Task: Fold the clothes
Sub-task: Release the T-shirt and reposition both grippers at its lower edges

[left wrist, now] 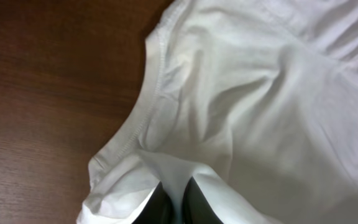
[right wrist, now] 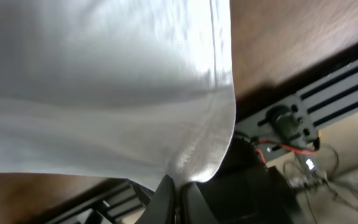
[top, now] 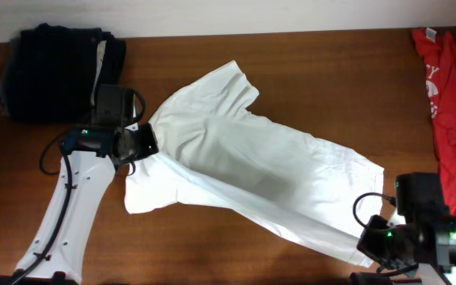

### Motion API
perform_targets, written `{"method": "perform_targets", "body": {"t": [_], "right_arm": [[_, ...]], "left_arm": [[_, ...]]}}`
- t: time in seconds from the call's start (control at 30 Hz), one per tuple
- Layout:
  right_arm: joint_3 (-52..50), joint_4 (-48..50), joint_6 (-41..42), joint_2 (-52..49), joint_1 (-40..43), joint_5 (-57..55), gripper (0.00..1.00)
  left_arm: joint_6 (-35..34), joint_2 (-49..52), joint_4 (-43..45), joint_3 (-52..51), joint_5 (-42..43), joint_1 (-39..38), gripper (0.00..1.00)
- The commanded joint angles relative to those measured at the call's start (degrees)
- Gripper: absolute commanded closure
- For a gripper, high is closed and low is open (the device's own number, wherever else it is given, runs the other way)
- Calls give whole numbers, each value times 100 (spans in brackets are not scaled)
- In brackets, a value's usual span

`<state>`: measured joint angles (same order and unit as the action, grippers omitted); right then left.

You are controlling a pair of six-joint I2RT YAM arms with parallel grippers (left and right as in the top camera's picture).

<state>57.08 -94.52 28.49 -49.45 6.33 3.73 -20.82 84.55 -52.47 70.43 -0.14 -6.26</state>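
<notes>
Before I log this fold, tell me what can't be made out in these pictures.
Left gripper: left wrist view, fingers cut off by the bottom edge, tips buried in T-shirt cloth.
Right gripper: right wrist view, tips hidden by the hem corner.
Red shirt: overhead, cut off by the right edge, lettering too small.
Dark garment: overhead, too dark to tell its kind.
T-shirt underside: hidden by its own cloth.

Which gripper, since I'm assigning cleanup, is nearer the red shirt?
Right. The right gripper pinches the T-shirt at a corner just short of the red shirt's lower end; the left gripper grips near its collar, far across.
</notes>
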Motion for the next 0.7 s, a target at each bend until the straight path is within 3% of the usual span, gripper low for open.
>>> {"method": "perform_targets", "body": {"t": [0.0,0.67], "right_arm": [[-431,26,52,-125,7,120,96],[-754,1231,535,-490,7,168,96]], "left_arm": [[-59,4,39,-11,-96,81,94],[-57,846,181,-13,-98,81,90]]}}
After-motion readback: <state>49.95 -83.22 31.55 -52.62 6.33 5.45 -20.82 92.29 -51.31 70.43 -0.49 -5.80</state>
